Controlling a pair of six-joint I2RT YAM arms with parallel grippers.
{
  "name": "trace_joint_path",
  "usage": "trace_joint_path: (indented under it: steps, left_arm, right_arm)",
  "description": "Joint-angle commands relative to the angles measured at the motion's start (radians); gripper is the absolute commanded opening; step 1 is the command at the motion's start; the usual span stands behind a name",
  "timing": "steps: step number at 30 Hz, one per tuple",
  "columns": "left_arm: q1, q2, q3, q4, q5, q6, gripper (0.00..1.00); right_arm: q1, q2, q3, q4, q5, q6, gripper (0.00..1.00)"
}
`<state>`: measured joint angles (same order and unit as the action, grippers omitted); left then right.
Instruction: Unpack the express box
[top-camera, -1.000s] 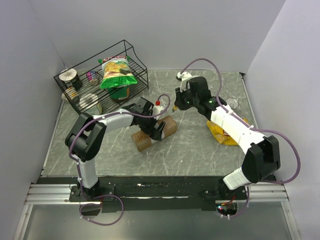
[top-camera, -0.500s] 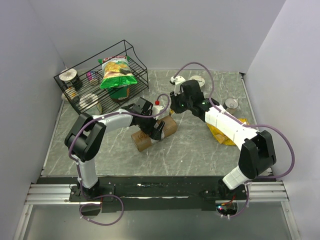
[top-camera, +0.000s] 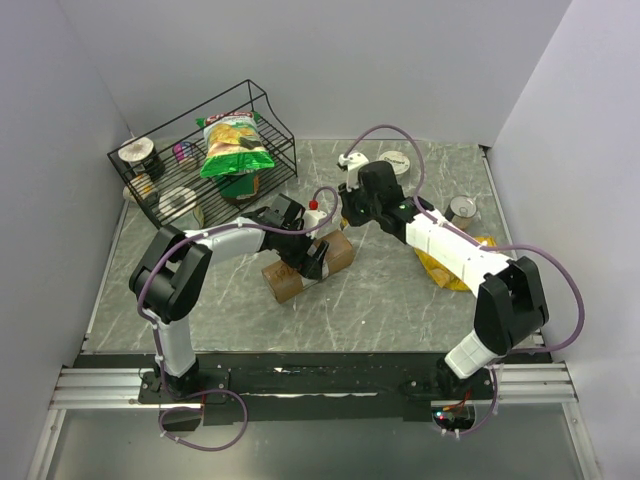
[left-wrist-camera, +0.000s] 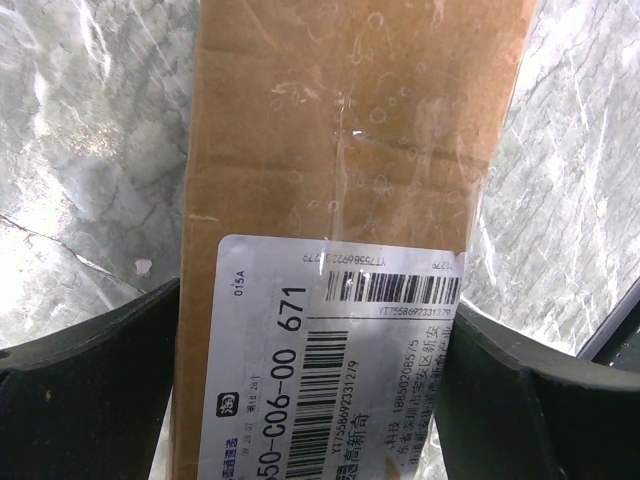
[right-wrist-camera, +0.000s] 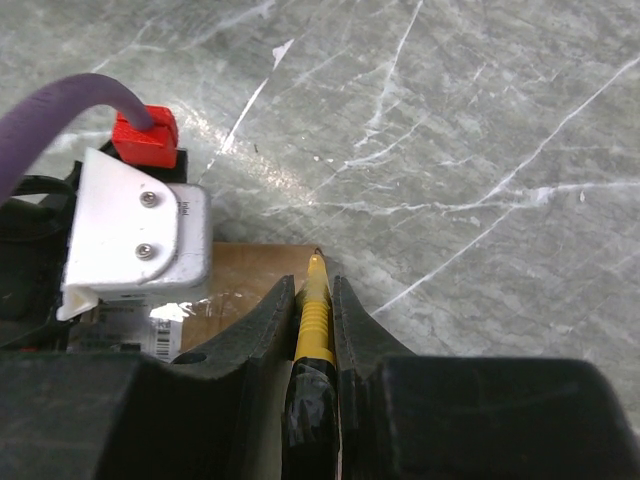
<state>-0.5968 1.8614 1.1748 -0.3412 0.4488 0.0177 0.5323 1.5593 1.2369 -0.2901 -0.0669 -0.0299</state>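
Brown cardboard, one item: the express box (top-camera: 286, 282) lies flat on the grey marbled tabletop (top-camera: 380, 300), near its centre, angled from near-left to far-right. One white shipping label (left-wrist-camera: 330, 360) with barcodes faces up on its top side.

Left end effector (left-wrist-camera: 315, 400): jaws spread wide astride the box, one black finger (left-wrist-camera: 90, 390) at each long side. The fingers sit right at the cardboard edges; whether they press on it cannot be told.

Right end effector (right-wrist-camera: 315, 300): closed on one slim yellow pointed tool (right-wrist-camera: 313, 315), its shaft wrapped in black tape lower down. The tip sits over the far end of the box, just beside the left arm's white wrist housing (right-wrist-camera: 140, 235).

Other items, counted from the top view:
- One black wire basket (top-camera: 275, 125) at the far left, holding one green chip bag (top-camera: 233, 140) and one tin (top-camera: 140, 152), among smaller goods too small to identify.
- Two round tins standing on the tabletop at the far right (top-camera: 398, 160) (top-camera: 462, 208).
- One yellow bag (top-camera: 450, 272), partly under the right arm.
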Motion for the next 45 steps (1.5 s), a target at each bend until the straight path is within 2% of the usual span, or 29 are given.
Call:
trace_joint_path:
  steps: [1,16,45]
  left_arm:
    - [-0.003,0.062,-0.021,-0.041,0.022,-0.041,0.92]
    - [-0.001,0.068,-0.023,-0.036,0.044,-0.044,0.91]
    - [-0.001,0.091,-0.015,-0.045,0.057,-0.044,0.90]
  right_arm:
    - [0.009,0.024,0.022,0.051,0.027,-0.013,0.00]
    - [0.009,0.051,0.047,0.055,0.027,-0.001,0.00]
    - [0.017,-0.005,0.044,0.075,0.055,0.002,0.00]
